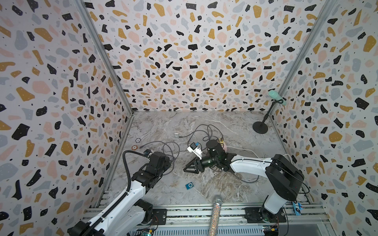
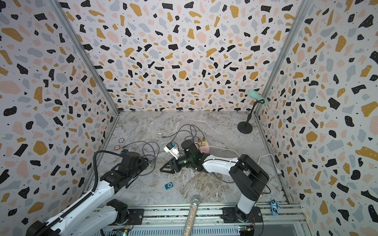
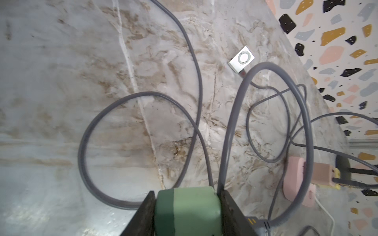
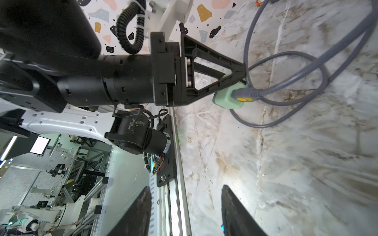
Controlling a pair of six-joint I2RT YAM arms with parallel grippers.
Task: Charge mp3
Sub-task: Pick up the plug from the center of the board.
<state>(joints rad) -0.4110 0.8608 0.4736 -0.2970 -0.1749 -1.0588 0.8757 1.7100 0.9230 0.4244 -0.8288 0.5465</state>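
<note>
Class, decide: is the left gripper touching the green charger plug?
Touching. The left wrist view shows the green charger plug wedged inside the left gripper, both jaws flush against its sides.

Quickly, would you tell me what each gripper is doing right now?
Left gripper: closed on the green charger block.
Right gripper: open, empty.

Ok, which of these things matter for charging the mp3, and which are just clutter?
Job: blue mp3 player, green charger block in the left gripper, its grey cable, pink power strip.

Lying about: silver mp3 player (already cabled), glitter microphone, mint microphone on stand, two poker chips, toy car.
</note>
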